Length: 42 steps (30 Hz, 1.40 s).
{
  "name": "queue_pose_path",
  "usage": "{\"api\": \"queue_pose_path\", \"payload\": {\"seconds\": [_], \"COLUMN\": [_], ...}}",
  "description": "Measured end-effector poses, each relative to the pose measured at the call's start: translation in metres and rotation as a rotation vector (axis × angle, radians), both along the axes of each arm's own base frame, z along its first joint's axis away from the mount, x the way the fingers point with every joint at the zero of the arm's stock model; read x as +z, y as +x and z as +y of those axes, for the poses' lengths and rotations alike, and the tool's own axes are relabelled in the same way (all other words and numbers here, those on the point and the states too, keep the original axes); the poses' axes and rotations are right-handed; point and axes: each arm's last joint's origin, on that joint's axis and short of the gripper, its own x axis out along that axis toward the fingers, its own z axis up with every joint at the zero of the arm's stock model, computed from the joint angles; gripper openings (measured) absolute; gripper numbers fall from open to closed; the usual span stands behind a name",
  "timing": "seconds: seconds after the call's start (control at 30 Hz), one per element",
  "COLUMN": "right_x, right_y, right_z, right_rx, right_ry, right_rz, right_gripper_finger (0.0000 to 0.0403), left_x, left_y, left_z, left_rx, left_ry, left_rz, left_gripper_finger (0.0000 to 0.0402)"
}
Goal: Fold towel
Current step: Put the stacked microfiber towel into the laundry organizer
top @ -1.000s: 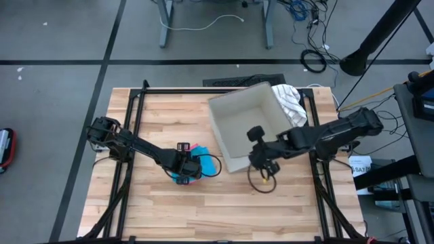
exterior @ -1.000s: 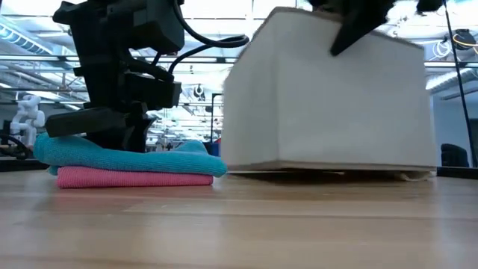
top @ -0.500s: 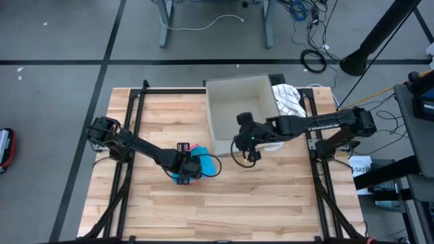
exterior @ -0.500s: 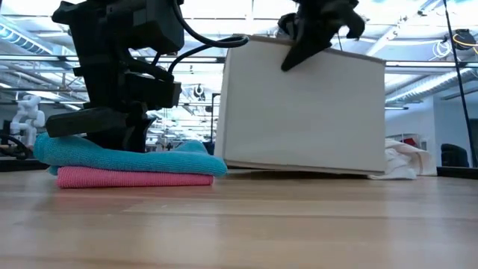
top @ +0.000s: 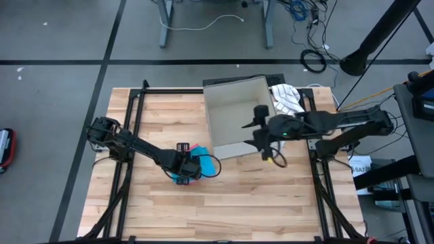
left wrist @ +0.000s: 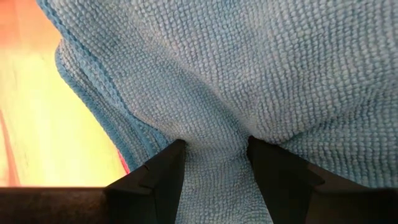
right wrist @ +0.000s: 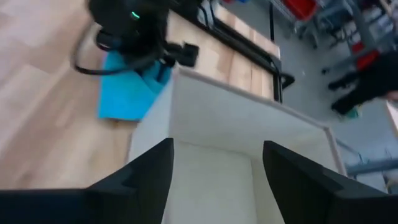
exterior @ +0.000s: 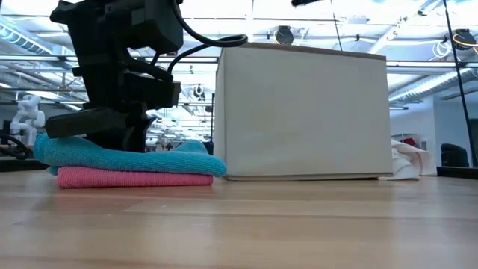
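High view: light wooden-slat bench [top: 169, 210]. Folded blue terry towel [top: 192, 167] lies left of centre on a pink cloth [exterior: 134, 178], mostly hidden beneath the left gripper [top: 184, 165], whose fingers rest half open on the blue pile. Open-topped white fabric box [top: 234, 118] stands behind. Right gripper [top: 264, 139] hovers at the box's front corner, fingers spread wide. White crumpled cloth [top: 287, 99] half hidden behind the box.

white box [top: 238, 116], crumpled white cloth [top: 287, 99]
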Motion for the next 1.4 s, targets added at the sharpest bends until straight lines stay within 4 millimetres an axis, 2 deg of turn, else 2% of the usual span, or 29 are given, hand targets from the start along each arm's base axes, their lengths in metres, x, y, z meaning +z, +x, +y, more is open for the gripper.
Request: {"api": "queue_pose_path", "payload": {"seconds": [0.1, 0.17, 0.3, 0.47, 0.63, 0.9, 1.03, 1.1, 1.23, 1.4], "right_x": [0.006, 0.005, -0.008, -0.054, -0.109, -0.172, -0.196, -0.202, -0.203, -0.217], "right_y": [-0.011, -0.013, -0.005, 0.023, 0.049, 0.083, 0.095, 0.099, 0.108, 0.120], "right_z": [0.012, 0.020, 0.041, 0.072, 0.091, 0.106, 0.109, 0.111, 0.115, 0.105], "right_rx": [0.070, 0.133, 0.201, 0.272, 0.310, 0.315, 0.296, 0.289, 0.304, 0.306], "right_ry": [0.024, 0.099, 0.183, 0.149, 0.081, 0.021, -0.049, -0.094, -0.141, -0.158], "right_rz": [-0.011, 0.001, 0.074, 0.163, 0.179, 0.205, 0.194, 0.170, 0.078, 0.061], "right_gripper_finger": [0.0226, 0.0222, 0.0221, 0.0221, 0.0214, 0.0210, 0.0210, 0.0210, 0.0210, 0.0210], "left_x": [0.008, 0.017, 0.037, 0.039, 0.037, 0.041, 0.043, 0.043, 0.044, 0.043], "left_y": [0.001, 0.001, 0.007, 0.004, 0.007, 0.017, 0.021, 0.022, 0.022, 0.019], "left_z": [0.000, 0.000, -0.003, -0.002, -0.006, -0.011, -0.011, -0.011, -0.013, -0.014], "left_rx": [0.001, -0.002, -0.014, -0.026, -0.040, -0.055, -0.067, -0.076, -0.083, -0.081], "left_ry": [0.003, 0.006, -0.038, -0.039, -0.137, -0.244, -0.295, -0.295, -0.299, -0.295], "left_rz": [-0.034, -0.065, -0.161, -0.141, -0.134, -0.229, -0.259, -0.270, -0.278, -0.253], "left_gripper_finger": [0.0195, 0.0195, 0.0195, 0.0195, 0.0195, 0.0195, 0.0195, 0.0195, 0.0195, 0.0195]}}
